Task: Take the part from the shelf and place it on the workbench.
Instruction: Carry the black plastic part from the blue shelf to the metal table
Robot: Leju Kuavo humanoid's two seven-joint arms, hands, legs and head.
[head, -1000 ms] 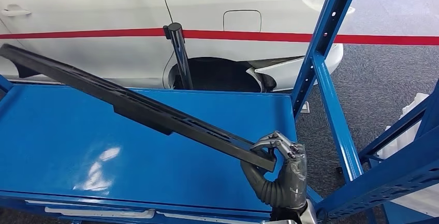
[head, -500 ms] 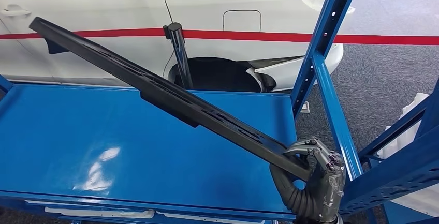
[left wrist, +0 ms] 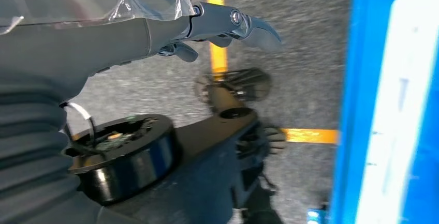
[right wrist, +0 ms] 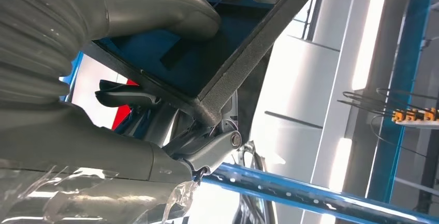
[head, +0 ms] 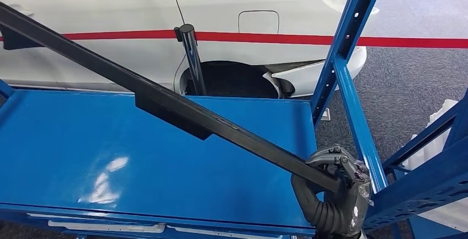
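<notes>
While the left robot hand [left wrist: 228,25] hangs with fingers spread, the right robot hand [head: 336,181] grips the long black part [head: 165,104] by its end.

- The head view is bright, even and sharp.
- Pale glare patches sit on the glossy blue shelf [head: 110,156].
- The left wrist view is dimmer and smeared with blur.
- In the right wrist view, the white car [right wrist: 310,79] is blown out.
</notes>
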